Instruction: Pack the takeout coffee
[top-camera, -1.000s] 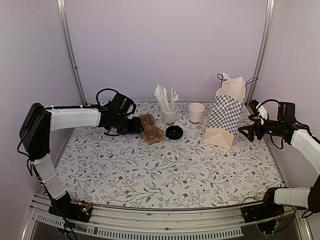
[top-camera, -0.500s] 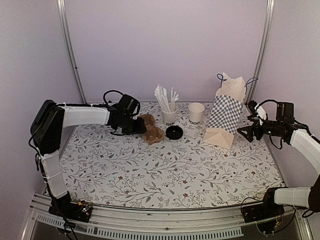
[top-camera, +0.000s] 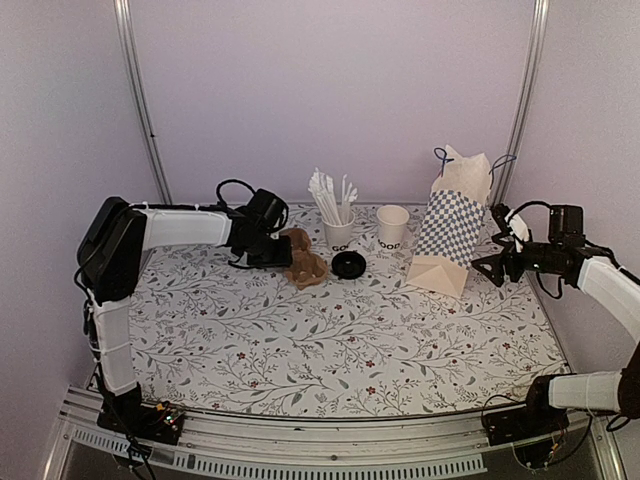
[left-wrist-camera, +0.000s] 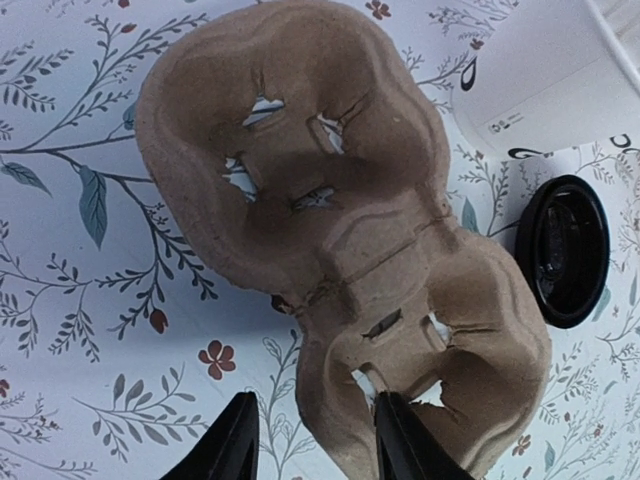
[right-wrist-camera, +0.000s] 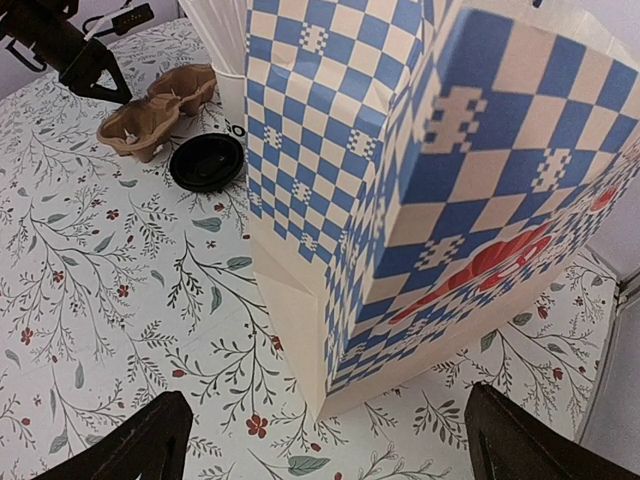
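Note:
The takeout coffee cup (top-camera: 392, 226), white with dark lettering, stands open-topped at the back of the table. Its black lid (top-camera: 348, 264) (left-wrist-camera: 563, 250) lies flat on the table next to the brown pulp carrier (top-camera: 303, 258) (left-wrist-camera: 330, 220). My left gripper (top-camera: 283, 255) (left-wrist-camera: 315, 440) straddles the carrier's near wall, one finger outside it and one in a cup hole, with a gap showing. The right gripper (top-camera: 490, 265) (right-wrist-camera: 325, 420) stands wide open well above the table beside the checkered paper bag (top-camera: 452, 215) (right-wrist-camera: 420, 170), touching nothing.
A second white cup (top-camera: 338, 232) (left-wrist-camera: 545, 80) full of white straws stands right behind the carrier and the lid. The bag leans at the back right, close to the metal post (top-camera: 520, 100). A purple wall closes off the back.
My left gripper has pushed right onto the carrier's edge and its jaws have narrowed. The right gripper has edged slightly left toward the bag and stayed wide open.

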